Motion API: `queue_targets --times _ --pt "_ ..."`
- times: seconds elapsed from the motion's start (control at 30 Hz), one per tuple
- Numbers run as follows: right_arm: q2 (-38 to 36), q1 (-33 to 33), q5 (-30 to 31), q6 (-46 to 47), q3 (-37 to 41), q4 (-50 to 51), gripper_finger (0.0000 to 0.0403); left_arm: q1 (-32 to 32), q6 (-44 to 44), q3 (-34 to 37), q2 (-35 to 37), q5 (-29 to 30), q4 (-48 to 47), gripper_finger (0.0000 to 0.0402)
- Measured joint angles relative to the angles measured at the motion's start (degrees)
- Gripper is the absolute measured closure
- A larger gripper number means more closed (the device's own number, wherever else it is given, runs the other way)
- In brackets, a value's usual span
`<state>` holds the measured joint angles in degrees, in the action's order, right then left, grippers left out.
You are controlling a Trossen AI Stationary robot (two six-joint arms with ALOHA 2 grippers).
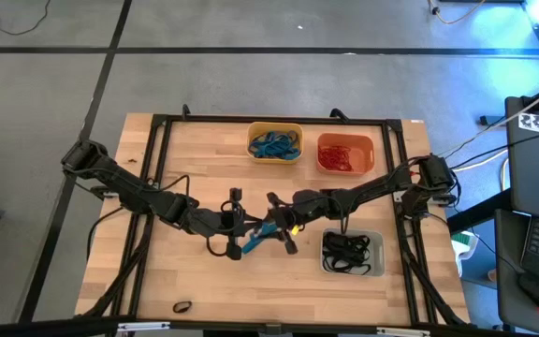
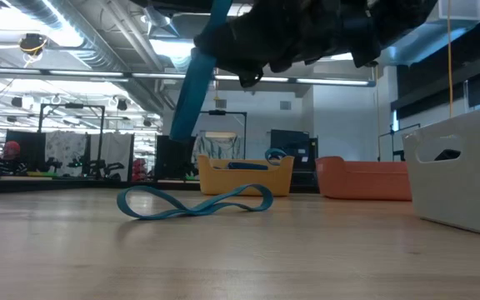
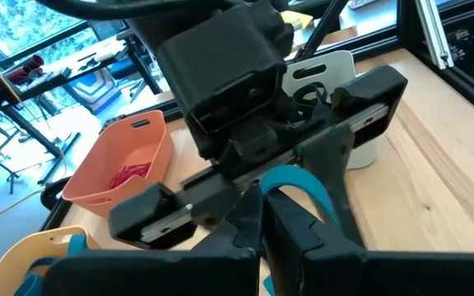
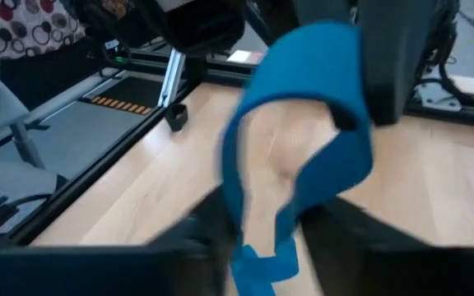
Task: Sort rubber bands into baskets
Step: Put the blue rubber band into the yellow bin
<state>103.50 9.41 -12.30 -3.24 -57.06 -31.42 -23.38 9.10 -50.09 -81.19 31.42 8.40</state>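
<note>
Blue band (image 4: 303,140) blurred; fingers' grip unclear.

Two baskets (image 1: 275,141) (image 1: 345,153) side by side at table's (image 1: 204,281) far edge; third basket (image 1: 353,253) near right.

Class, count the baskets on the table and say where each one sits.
3. The yellow basket is at the far edge, the orange basket is beside it, and the grey basket is nearer, on the right arm's side.

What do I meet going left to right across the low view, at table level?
Blue rubber band lying on the table → yellow basket → orange basket → pale grey basket.
</note>
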Motion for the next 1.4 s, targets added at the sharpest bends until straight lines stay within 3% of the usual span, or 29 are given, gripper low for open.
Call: queue_targets --times 0.1,0.17,0.37,0.6,0.67,0.93,1.1,1.4 --pt "0.0 0.0 -0.3 -0.3 0.0 -0.1 0.0357 0.0 -0.2 0.0 0.0 0.0 0.0 0.0399" --pt "0.0 0.0 -0.3 -1.7 0.0 -0.2 0.0389 0.0 -1.3 0.0 0.0 0.0 0.0 0.0395" --pt "0.0 -0.1 1.1 -2.2 0.0 -0.1 0.0366 0.9 -1.5 -0.1 0.0 0.0 1.2 0.0332" --pt "-4.2 -0.1 1.6 -3.6 0.0 5.5 0.0396 -0.5 -1.3 -0.2 2.6 0.1 -1.6 0.0239" --pt "-7.4 0.0 4.7 -4.8 0.0 9.7 0.0390 -1.4 -2.2 -0.3 4.6 0.1 -4.6 0.0226" --pt "-19.0 -0.1 18.2 -7.2 0.0 26.0 0.0393 -3.2 -12.1 -0.3 9.1 0.4 -17.8 0.0222" --pt "-23.7 -0.1 22.3 -7.4 0.0 32.0 0.0398 -3.2 -17.7 0.1 8.4 0.4 -23.6 0.0227" --pt "-24.5 -6.9 24.3 -7.6 0.0 32.4 0.0392 -2.2 -21.1 5.8 8.2 0.6 -21.1 0.0227"
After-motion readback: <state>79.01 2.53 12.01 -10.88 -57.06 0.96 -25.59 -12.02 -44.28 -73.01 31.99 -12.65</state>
